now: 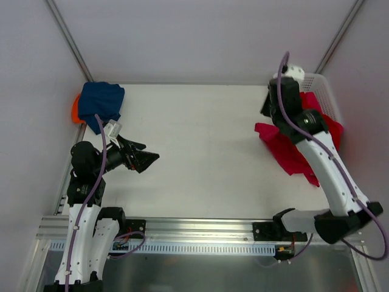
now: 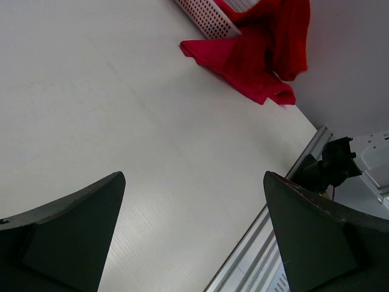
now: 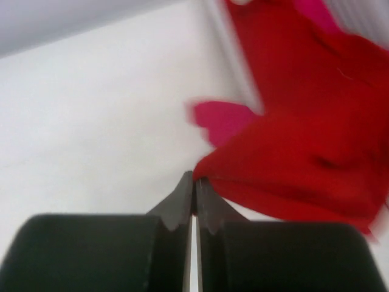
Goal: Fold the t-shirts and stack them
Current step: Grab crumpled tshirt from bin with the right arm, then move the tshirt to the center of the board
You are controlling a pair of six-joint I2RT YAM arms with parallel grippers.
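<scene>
Two hands | left hand [image 2: 193, 179] spread; right hand [image 3: 193, 177] pressed together, perhaps touching red t-shirt [image 3: 292, 152] | white table [image 1: 200, 140]; pale walls [image 1: 200, 36]

Red shirt [image 1: 287, 151] is crumpled and hanging from the right gripper by the basket [image 1: 326, 91]. Part of a pink shirt lies in loose, rumpled folds on the right side of the table [image 1: 200, 140], and the rest is up in the basket. Over in the far-left corner, well apart from those two, the navy shirt [image 1: 102, 102] sits bunched in a heap on top of the orange shirt [image 1: 75, 111]. Only an orange sliver shows at its left.
</scene>
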